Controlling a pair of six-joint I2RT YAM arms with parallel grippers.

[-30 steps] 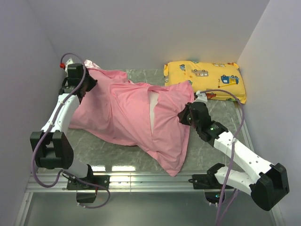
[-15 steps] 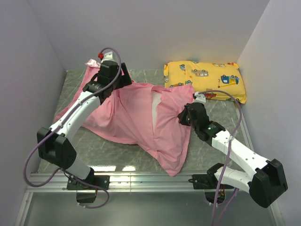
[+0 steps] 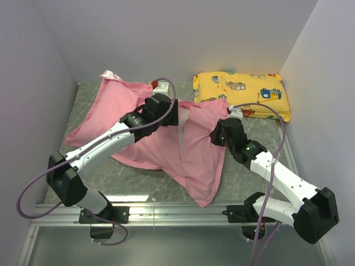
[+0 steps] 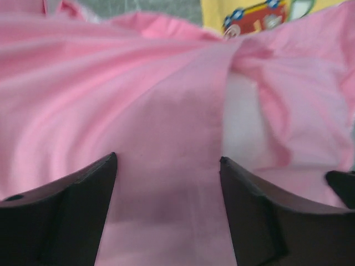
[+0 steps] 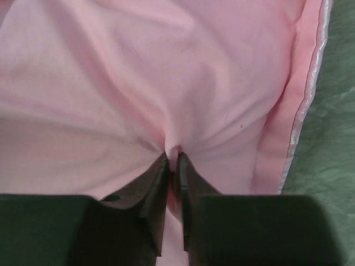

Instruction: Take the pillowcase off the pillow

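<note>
The pink pillowcase (image 3: 150, 141) lies crumpled across the table, its far-left corner (image 3: 108, 77) lying limp. A strip of the white pillow (image 3: 181, 121) shows through the case's opening in the middle. My left gripper (image 3: 171, 113) hovers over that opening, open. In the left wrist view its dark fingers (image 4: 83, 194) stand wide apart above the pillowcase (image 4: 138, 111), with the pillow (image 4: 241, 119) just to the right. My right gripper (image 3: 219, 133) is at the case's right side, shut on a small fold of the pillowcase (image 5: 173, 152).
A yellow cartoon-vehicle pillow (image 3: 241, 91) lies at the back right, touching the pillowcase's far corner. Walls close in on the left, back and right. Bare green table (image 3: 249, 177) shows at the front right. A metal rail (image 3: 177, 210) runs along the near edge.
My left gripper let go of the case's far-left corner, opened, and swung right to the middle over the opening. The right gripper stayed put, pinching the fabric.
</note>
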